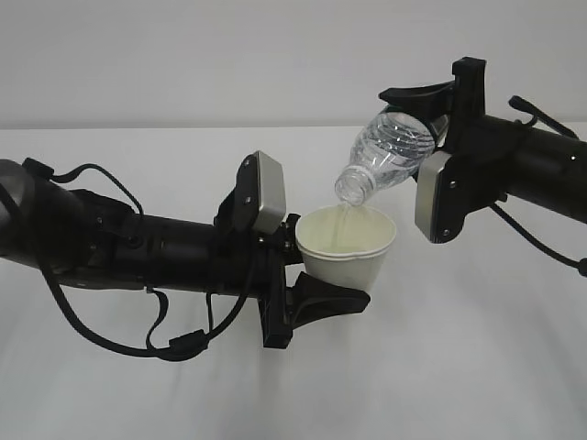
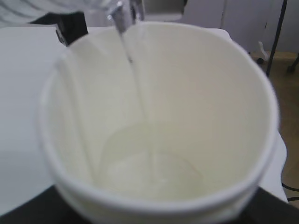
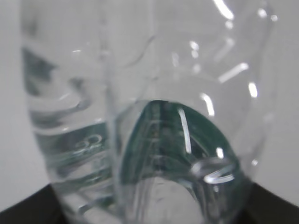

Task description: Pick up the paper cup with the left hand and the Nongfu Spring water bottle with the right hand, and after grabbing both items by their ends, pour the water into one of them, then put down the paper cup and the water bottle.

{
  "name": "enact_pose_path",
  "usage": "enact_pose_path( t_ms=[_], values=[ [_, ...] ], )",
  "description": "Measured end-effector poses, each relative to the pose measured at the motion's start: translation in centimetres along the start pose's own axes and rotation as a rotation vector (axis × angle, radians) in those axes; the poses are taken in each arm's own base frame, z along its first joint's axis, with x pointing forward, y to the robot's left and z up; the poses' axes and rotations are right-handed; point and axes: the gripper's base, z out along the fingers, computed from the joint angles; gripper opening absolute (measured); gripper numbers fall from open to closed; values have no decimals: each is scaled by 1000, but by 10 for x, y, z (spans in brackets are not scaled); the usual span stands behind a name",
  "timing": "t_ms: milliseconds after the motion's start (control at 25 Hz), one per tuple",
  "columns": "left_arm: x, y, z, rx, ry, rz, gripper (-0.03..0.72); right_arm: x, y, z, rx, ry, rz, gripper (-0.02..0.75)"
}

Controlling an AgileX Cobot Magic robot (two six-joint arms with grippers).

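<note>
My left gripper (image 1: pixel 316 266) is shut on the white paper cup (image 1: pixel 347 244), holding it upright above the table. Seen from the left wrist, the paper cup (image 2: pixel 154 140) fills the frame, with a thin stream of water (image 2: pixel 140 88) running down its inner wall into a small pool at the bottom. My right gripper (image 1: pixel 438 103) is shut on the base end of the Nongfu Spring water bottle (image 1: pixel 385 154), which tilts mouth-down over the cup's rim. Close up in the right wrist view, the bottle (image 3: pixel 140 121) shows clear ribbed plastic and its dark green label.
Both arms hang over a plain white table (image 1: pixel 477 367) before a pale wall. A black cable (image 1: pixel 138 339) loops under the left arm. Beyond the table, the left wrist view shows a wooden floor (image 2: pixel 286 79) and a dark stand.
</note>
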Motion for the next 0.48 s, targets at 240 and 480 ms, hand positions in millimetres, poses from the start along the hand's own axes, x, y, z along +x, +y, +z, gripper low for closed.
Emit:
enact_pose_path(
  t_ms=[240,480],
  values=[
    [0,0,0,0,0,0,429,0,0,0,0,0,-2,447],
    [0,0,0,0,0,0,429,0,0,0,2,-1,-2,447]
  ],
)
